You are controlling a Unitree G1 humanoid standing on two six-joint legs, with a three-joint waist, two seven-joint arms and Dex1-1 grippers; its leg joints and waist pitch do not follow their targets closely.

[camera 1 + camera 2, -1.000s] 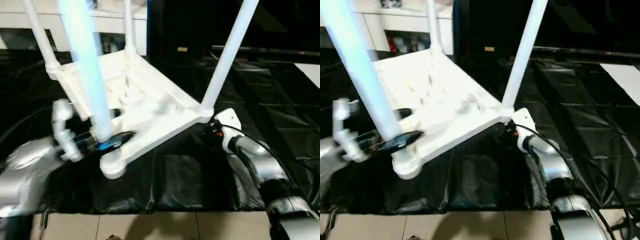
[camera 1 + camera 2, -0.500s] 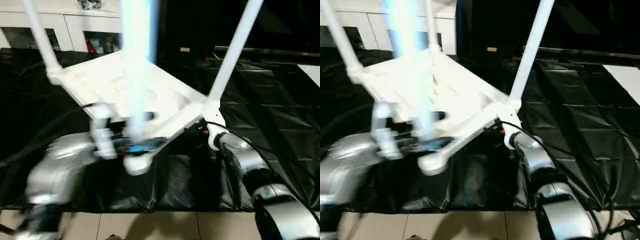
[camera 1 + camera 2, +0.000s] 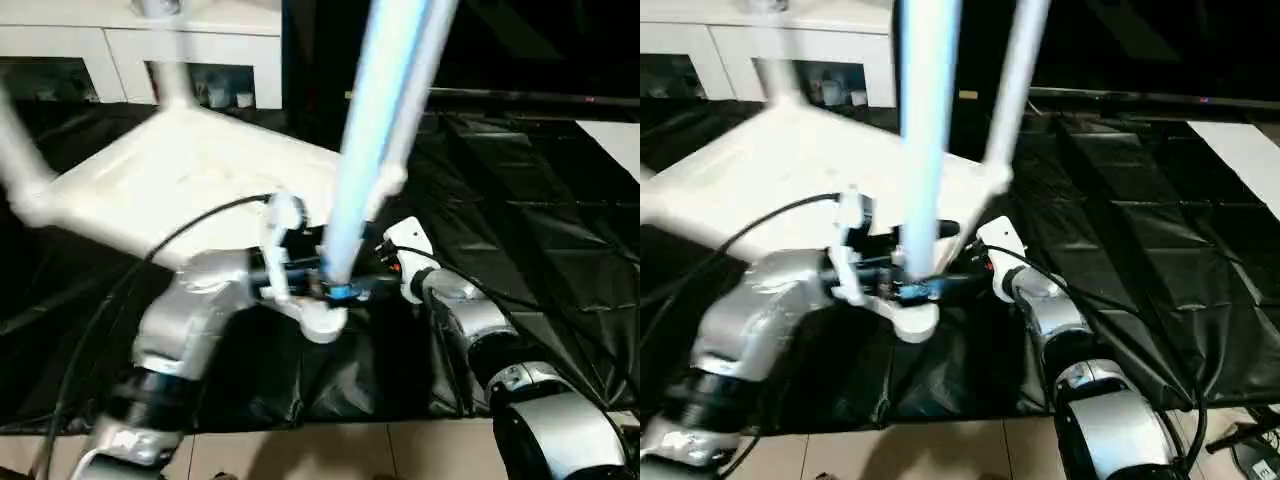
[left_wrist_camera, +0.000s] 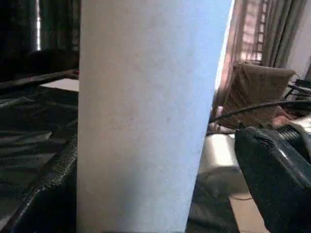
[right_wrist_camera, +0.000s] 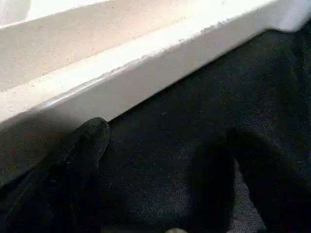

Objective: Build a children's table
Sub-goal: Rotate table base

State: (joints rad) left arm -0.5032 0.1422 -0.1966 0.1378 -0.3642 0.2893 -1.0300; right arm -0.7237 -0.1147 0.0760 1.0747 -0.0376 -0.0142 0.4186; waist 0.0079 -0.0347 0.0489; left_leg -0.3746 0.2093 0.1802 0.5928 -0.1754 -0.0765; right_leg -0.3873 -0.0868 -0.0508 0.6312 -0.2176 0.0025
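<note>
Children's table, partly assembled, upside down. The white tabletop (image 3: 190,190) sits tilted above black sheeting (image 3: 520,200) that covers the work table, one corner socket (image 3: 318,320) nearest the camera, low at centre. Legs rise from the tabletop: the near leg (image 3: 375,130) stands in that socket and leans up toward the top of the head view; a second leg (image 3: 1015,75) rises from the corner behind it, on the right; a blurred one (image 3: 20,165) stands at the far left corner.

Left claw (image 3: 335,290): at the foot of the near leg, just above the socket. In the left wrist view the leg (image 4: 146,116) stands between the two black fingers (image 4: 277,170), one on each side with a gap at the right one; the claw is open around the leg. The silver left forearm (image 3: 190,320) reaches in from lower left, with a black cable arching over it.

Right claw (image 5: 165,184): spread, its two black fingers apart over the black sheeting, holding nothing. The white edge of the tabletop (image 5: 146,63) runs just ahead of the fingertips. In the head view the right wrist (image 3: 410,245) sits just beside the near corner, on its right.

Background: white cabinet (image 3: 150,50) with glass doors along the far wall; pale tiled floor (image 3: 350,450) at the near edge of the sheeting.
</note>
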